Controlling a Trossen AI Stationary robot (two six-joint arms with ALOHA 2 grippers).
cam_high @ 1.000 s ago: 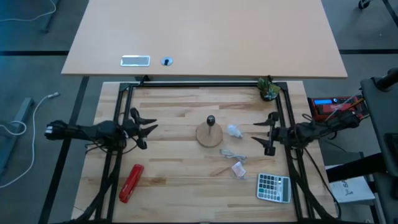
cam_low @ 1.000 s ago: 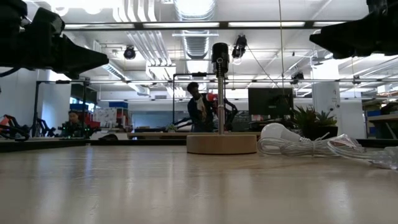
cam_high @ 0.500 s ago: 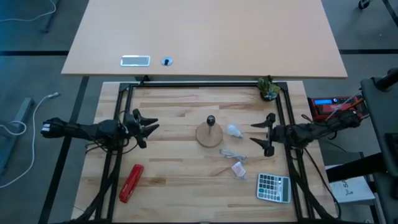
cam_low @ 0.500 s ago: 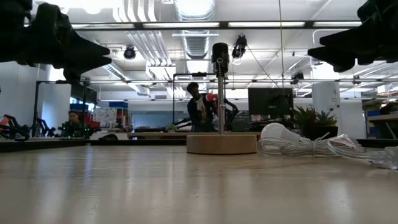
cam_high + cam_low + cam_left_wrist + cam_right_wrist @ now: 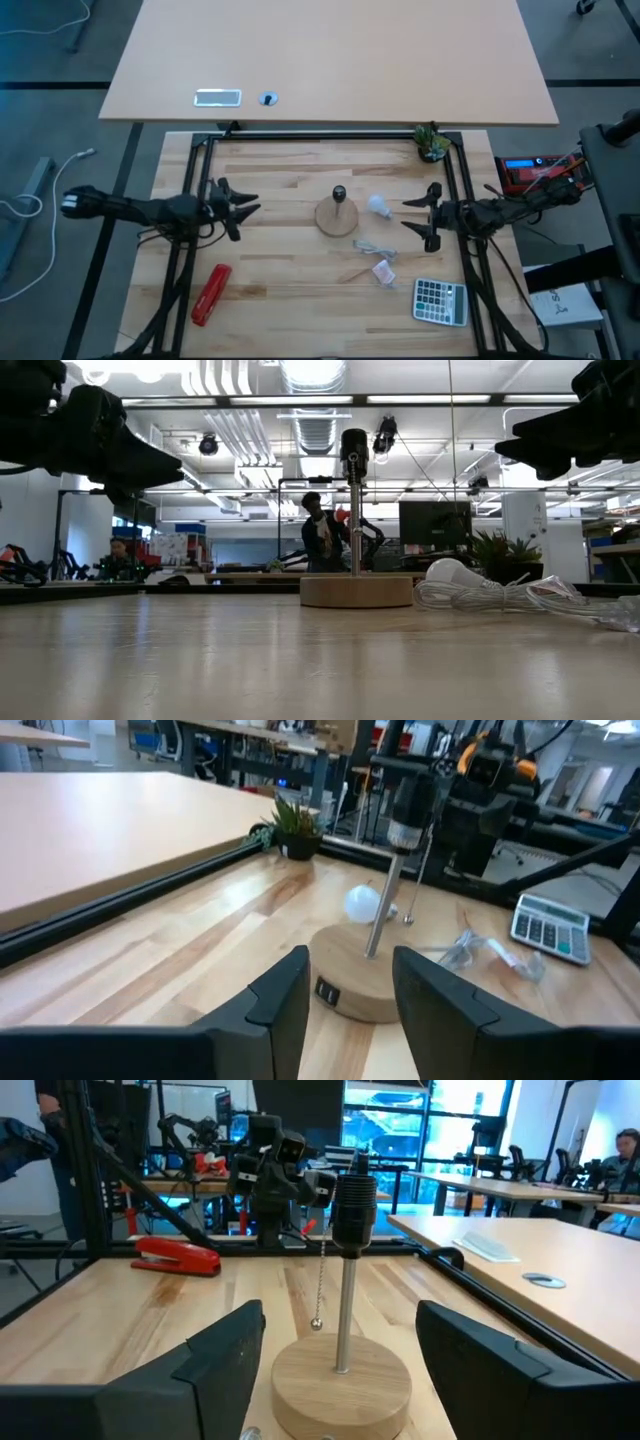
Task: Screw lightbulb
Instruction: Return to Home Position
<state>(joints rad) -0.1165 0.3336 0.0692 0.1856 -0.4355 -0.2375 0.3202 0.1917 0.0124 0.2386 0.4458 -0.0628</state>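
The small white lightbulb (image 5: 378,206) lies on its side on the wooden table, just right of the lamp stand (image 5: 337,213), a round wooden disc with a thin upright pole and a dark empty socket (image 5: 354,444). The bulb also shows in the left wrist view (image 5: 362,903) and the low view (image 5: 447,571). My left gripper (image 5: 248,212) hovers open to the left of the stand, pointing at it. My right gripper (image 5: 405,214) hovers open to the right of the bulb, pointing at the stand. Both grippers are empty.
A coiled white cord (image 5: 372,246) and a small pinkish packet (image 5: 384,271) lie near the stand on its near right. A calculator (image 5: 440,300) sits near right, a red stapler (image 5: 210,293) near left, and a small plant (image 5: 432,143) far right. A pull chain (image 5: 321,1285) hangs from the socket.
My left gripper has barely moved. My right gripper has moved a little toward the table's left, closer to the bulb and stand, and slightly down. Both stay open.
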